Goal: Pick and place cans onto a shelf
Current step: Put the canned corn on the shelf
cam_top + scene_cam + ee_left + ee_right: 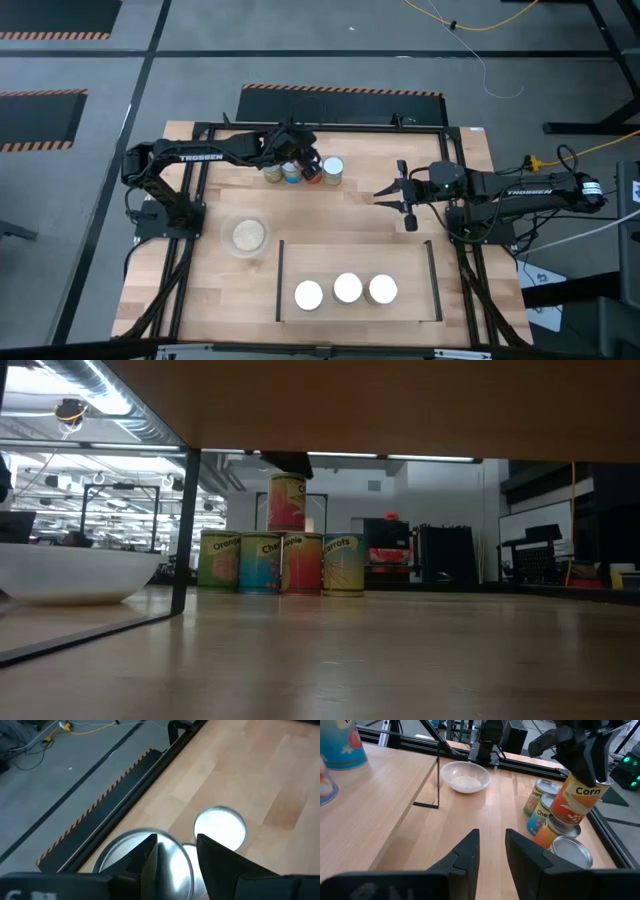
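The left end effector (580, 750) is open at a Corn can (577, 800) stacked on top of the row of cans (280, 563) at the worktop's (340, 215) far edge. The right end effector (395, 200) is hovering mid-worktop, fingers slightly parted, empty. Three cans (347, 290) are standing on the shelf (410, 262).

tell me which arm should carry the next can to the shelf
Left. Its gripper is already at the Corn can stacked on top of the row; the right gripper waits empty. The shelf has free space.
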`<action>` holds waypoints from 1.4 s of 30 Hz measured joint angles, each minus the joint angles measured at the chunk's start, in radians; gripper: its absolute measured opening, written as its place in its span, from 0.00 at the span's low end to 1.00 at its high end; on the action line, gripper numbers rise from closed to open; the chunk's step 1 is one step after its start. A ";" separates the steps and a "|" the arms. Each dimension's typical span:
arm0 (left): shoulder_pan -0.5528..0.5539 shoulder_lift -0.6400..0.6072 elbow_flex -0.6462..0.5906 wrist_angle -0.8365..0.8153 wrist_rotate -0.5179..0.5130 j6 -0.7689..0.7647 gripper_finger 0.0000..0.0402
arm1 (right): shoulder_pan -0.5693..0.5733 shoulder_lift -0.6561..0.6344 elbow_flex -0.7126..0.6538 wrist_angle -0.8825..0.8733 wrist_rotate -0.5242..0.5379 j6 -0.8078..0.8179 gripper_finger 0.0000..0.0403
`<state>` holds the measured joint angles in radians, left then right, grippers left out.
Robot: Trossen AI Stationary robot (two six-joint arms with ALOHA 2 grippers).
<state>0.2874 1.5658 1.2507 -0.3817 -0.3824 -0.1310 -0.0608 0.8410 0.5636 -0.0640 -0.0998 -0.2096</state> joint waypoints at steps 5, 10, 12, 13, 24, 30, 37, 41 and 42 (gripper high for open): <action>-0.002 -0.001 0.000 -0.031 -0.002 -0.008 0.32 | 0.000 0.000 0.000 0.000 0.000 0.000 0.24; -0.003 -0.001 0.000 -0.034 -0.003 -0.021 0.32 | 0.000 0.000 0.000 0.000 0.000 0.000 0.24; -0.003 -0.001 0.000 -0.034 -0.002 -0.021 0.32 | 0.000 0.000 0.000 0.000 0.000 0.000 0.24; -0.003 -0.001 0.000 -0.034 -0.002 -0.021 0.32 | 0.000 0.000 0.000 0.000 0.000 0.000 0.24; -0.003 -0.001 0.000 -0.035 0.000 -0.020 0.16 | 0.000 0.000 0.000 0.000 0.000 0.000 0.24; -0.003 -0.001 0.000 -0.035 0.002 -0.020 0.10 | 0.000 0.000 0.000 0.000 0.000 0.000 0.24; -0.003 -0.001 0.000 -0.042 0.005 -0.020 0.01 | 0.000 0.000 0.000 0.000 0.000 0.000 0.24; -0.003 -0.001 0.000 -0.041 0.005 -0.020 0.01 | 0.000 0.000 0.000 0.000 0.000 0.000 0.24; -0.003 -0.001 0.000 -0.041 0.005 -0.020 0.01 | 0.000 0.000 0.000 0.000 0.000 0.000 0.24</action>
<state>0.2844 1.5646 1.2510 -0.4222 -0.3779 -0.1509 -0.0608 0.8410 0.5640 -0.0643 -0.0994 -0.2100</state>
